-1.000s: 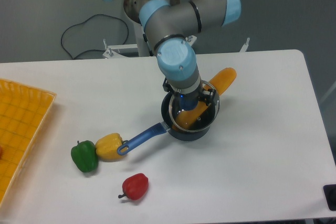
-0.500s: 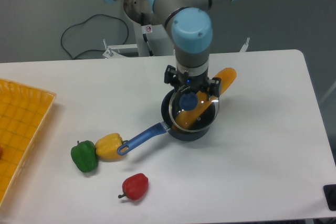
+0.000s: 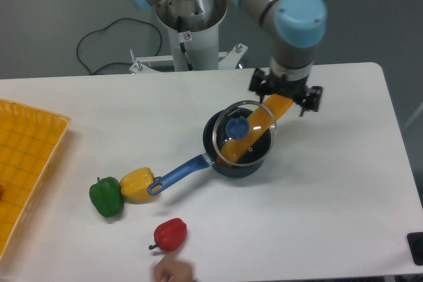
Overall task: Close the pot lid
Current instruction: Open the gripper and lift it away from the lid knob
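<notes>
Lid [image 3: 246, 133] sits on the pot [image 3: 239, 144] near mid desk [image 3: 330, 183], blue knob roughly centred, but it's propped: a long orange thing [image 3: 254, 130] lies in the pot w/ its far end poking out over the rim up-right, so imo the lid isn't fully seated. Pot handle runs down-left toward the yellow pepper [image 3: 137, 184].

Gripper [image 3: 285, 90] hangs above the desk just up-right of the pot, right over that orange tip, so the lid is down-left of it. Jaws hold nothing, can't tell how far apart tho. Wrist points straight down, forearm coming in from top.
</notes>
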Motion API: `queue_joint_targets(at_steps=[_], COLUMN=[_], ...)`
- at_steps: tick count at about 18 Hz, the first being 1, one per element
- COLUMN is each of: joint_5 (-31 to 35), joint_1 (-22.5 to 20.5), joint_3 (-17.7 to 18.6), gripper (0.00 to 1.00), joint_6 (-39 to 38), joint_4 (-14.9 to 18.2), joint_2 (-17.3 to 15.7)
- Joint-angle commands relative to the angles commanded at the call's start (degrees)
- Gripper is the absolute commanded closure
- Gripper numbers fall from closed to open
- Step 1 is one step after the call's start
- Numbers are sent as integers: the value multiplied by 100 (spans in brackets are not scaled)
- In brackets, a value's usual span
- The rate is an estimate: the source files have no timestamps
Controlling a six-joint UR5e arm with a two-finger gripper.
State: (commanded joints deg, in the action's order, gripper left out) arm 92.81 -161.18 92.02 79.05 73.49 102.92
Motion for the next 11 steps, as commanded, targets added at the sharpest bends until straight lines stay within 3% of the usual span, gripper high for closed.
queue_joint_targets(at_steps=[3,11], joint_5=[-9,-18], joint_1=[-326,-854], joint_3=[-114,-475], gripper=[0,0], joint_6=[1153,2377], joint_4=[-221,-230], joint_2=[246,633])
